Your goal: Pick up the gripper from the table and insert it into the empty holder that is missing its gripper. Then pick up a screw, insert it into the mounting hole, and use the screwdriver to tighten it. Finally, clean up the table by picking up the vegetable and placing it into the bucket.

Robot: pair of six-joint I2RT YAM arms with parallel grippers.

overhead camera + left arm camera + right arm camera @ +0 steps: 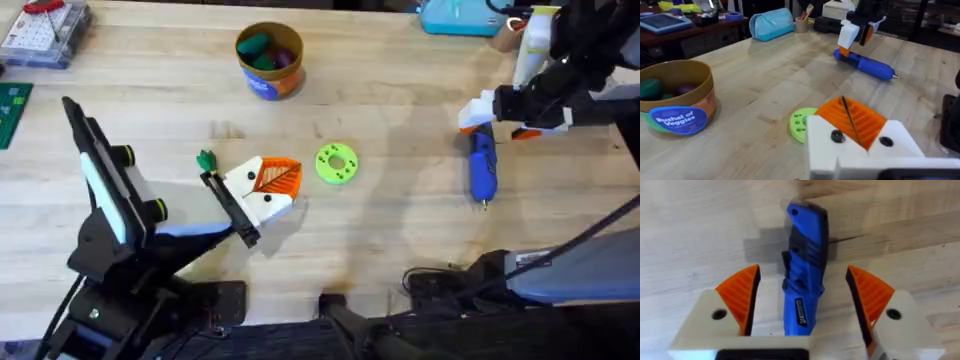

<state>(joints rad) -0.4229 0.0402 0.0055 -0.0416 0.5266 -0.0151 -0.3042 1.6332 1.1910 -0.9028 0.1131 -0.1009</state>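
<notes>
Right gripper (802,305), jaws spread wide, straddles the blue screwdriver (483,168) lying on the table's (400,90) right side. Left gripper (860,131) has its pads closed together. The orange bucket (269,60), holding vegetables, stands at far centre.

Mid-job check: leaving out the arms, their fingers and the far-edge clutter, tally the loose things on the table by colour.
Blue: 1, the screwdriver
Lime-green: 1, the holed disc
Orange: 1, the bucket
Green: 1, the vegetable by the left gripper
Total: 4
</notes>
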